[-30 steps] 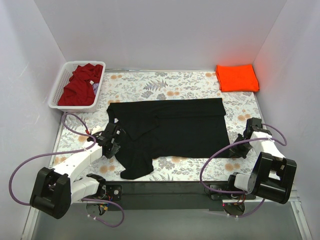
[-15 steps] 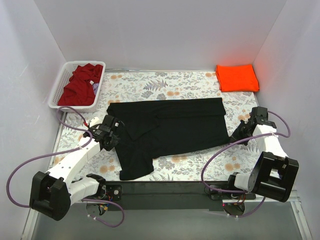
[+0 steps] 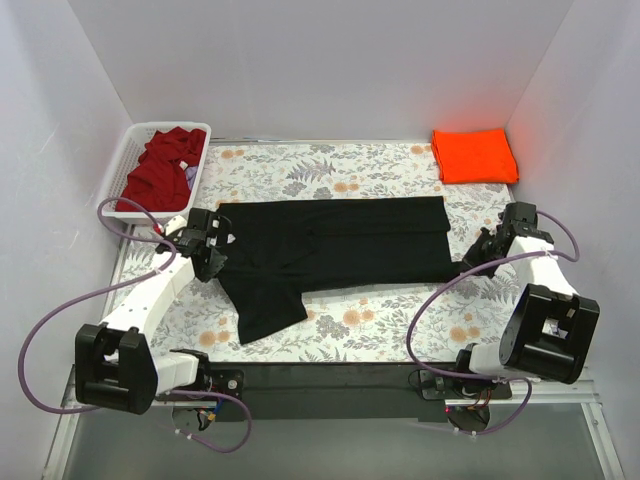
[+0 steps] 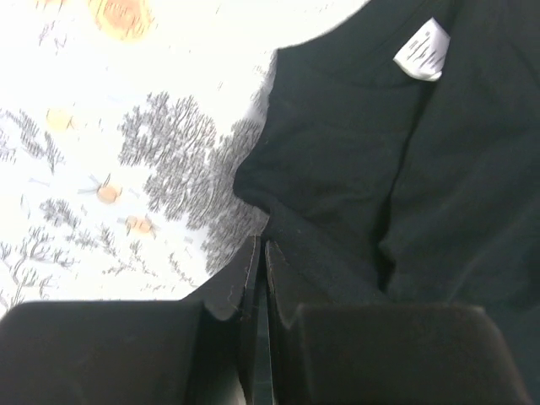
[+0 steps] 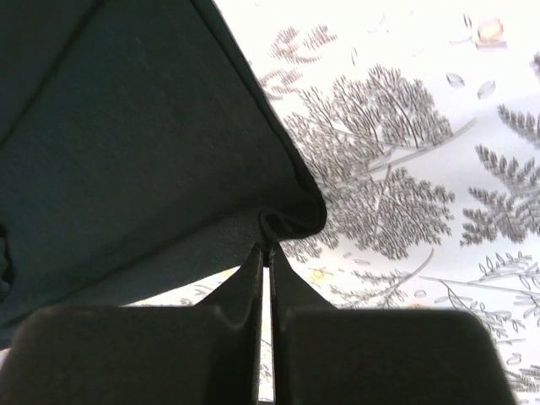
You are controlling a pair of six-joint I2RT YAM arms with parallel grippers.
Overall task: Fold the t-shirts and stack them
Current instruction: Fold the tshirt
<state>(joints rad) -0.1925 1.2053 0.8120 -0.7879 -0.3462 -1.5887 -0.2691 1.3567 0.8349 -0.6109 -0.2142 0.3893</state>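
**Both grippers pinch opposite ends of the black shirt**

The black short-sleeved cloth t-shirt (image 3: pixel 340 250) lies spread sideways across the middle of the floral-printed table cover (image 3: pixel 380 325). Its neck end points to the left and its hem end to the right. One sleeve trails toward the near edge on the left side. A straight edge of cloth runs lengthwise along the far half of the shirt, where one layer lies over another.

The left gripper (image 3: pixel 212 255) sits at the shirt's neck end. In the left wrist view its two dark fingers (image 4: pixel 232 283) are pressed together, with a ridge of black fabric caught at their tips. The small white neck label (image 4: pixel 422 49) shows further up the cloth, inside the neckline. Bare flowered cover lies just left of the pinched edge.

The right gripper (image 3: pixel 470 262) is at the near right corner of the hem. The right wrist view shows its fingers (image 5: pixel 245 283) closed tight on a small rolled fold at that corner. The dark cloth stretches away to the upper left, and the printed cover is exposed on the right.

The bright orange t-shirt (image 3: pixel 474 155) rests as a neat folded rectangle at the far right corner of the table, well apart from the black one. The dark red t-shirt (image 3: pixel 160 170) is bunched inside the white plastic slatted basket (image 3: pixel 113 185), which stands at the far left corner, near the left arm.
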